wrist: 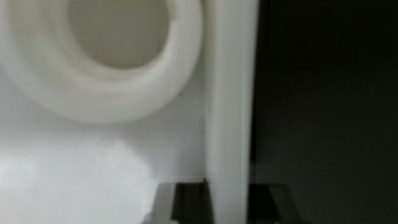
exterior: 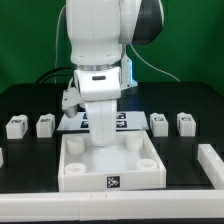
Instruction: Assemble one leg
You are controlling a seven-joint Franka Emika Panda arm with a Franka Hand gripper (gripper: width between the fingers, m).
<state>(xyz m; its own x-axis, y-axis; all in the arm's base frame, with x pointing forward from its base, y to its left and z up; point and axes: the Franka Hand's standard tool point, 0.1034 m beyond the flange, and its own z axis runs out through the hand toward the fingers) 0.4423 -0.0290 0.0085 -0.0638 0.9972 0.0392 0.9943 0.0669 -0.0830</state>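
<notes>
Four small white legs with tags lie in a row at the back of the black table: two on the exterior view's left [exterior: 15, 126] [exterior: 45, 124] and two on the right [exterior: 158, 122] [exterior: 186, 122]. None is held. My gripper [exterior: 103, 140] is down at the middle of the far wall of the large white square panel [exterior: 85, 178]. In the wrist view the gripper [wrist: 226, 203] has its dark fingers [wrist: 185, 204] pressed on either side of the panel's thin upright wall [wrist: 228, 100]. A round corner socket [wrist: 111, 45] shows beside it.
The marker board [exterior: 127, 121] lies behind the arm. A white L-shaped bar [exterior: 211, 162] stands at the front right, and a small white piece [exterior: 2, 157] sits at the left edge. The panel carries a tag [exterior: 114, 182] on its front wall.
</notes>
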